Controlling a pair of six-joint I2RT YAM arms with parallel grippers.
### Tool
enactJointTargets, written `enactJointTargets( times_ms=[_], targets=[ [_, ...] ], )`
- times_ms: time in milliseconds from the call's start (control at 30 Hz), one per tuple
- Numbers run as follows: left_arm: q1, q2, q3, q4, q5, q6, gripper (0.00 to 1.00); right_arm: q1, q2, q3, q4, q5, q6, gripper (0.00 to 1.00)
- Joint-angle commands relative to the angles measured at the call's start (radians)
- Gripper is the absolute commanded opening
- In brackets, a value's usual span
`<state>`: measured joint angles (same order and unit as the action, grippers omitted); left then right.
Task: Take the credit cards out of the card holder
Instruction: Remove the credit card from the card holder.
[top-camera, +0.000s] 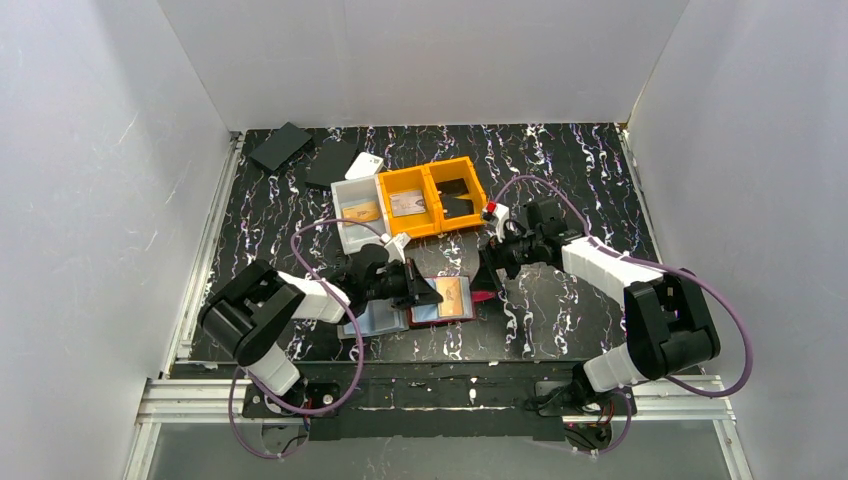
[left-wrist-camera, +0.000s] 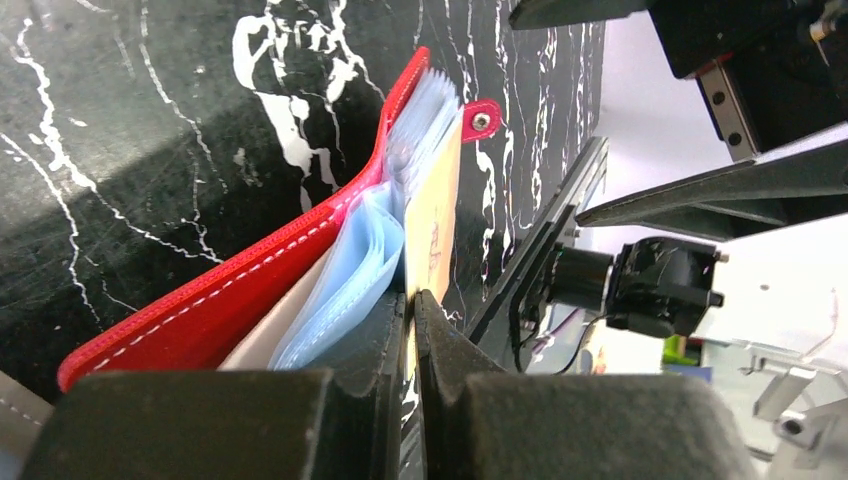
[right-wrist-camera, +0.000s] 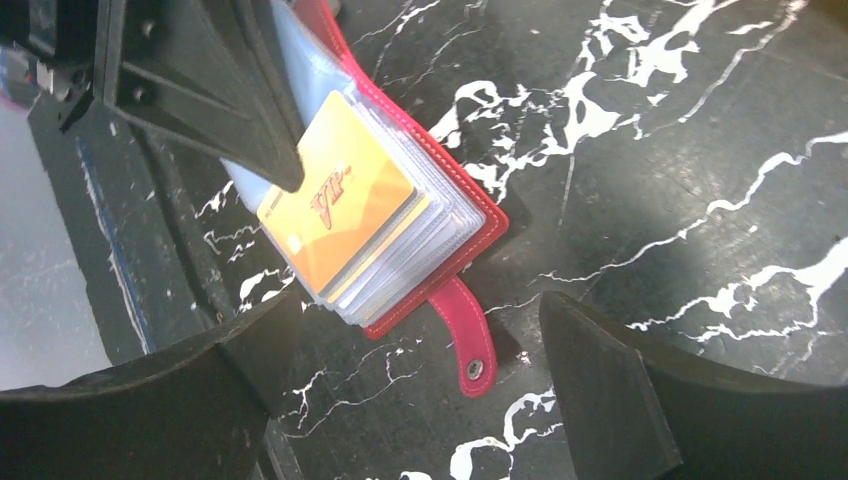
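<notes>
The red card holder (top-camera: 441, 300) lies open on the table (right-wrist-camera: 700, 150), lower centre of the top view. Its clear sleeves are fanned, w/ an orange VIP card (right-wrist-camera: 335, 205) in the top one. Left gripper (left-wrist-camera: 412, 300) is closed, pinching that sleeve's edge. Right gripper (right-wrist-camera: 420, 310) stands wide open, empty, above the snap strap (right-wrist-camera: 466, 340). Risk: if the pinch catches the card too, it will not slide out & the whole holder drags.
</notes>
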<state>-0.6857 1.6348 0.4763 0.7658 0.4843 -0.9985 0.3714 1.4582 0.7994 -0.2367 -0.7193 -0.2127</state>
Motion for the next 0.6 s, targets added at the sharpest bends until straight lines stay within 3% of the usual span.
enactJointTargets(
  times_ms=[0, 233, 567],
  targets=[
    [-0.012, -0.104, 0.044, -0.116, 0.029, 0.218, 0.0, -0.011, -0.025, -0.025, -0.01, -0.133, -0.131, 0.98],
    [-0.06, -0.235, 0.029, -0.201, 0.014, 0.526, 0.0, -0.011, 0.022, 0.007, -0.129, -0.19, -0.331, 0.98],
    [-0.094, -0.306, 0.032, -0.251, 0.061, 0.752, 0.0, 0.049, 0.019, 0.009, -0.234, -0.263, -0.518, 1.0]
  ],
)
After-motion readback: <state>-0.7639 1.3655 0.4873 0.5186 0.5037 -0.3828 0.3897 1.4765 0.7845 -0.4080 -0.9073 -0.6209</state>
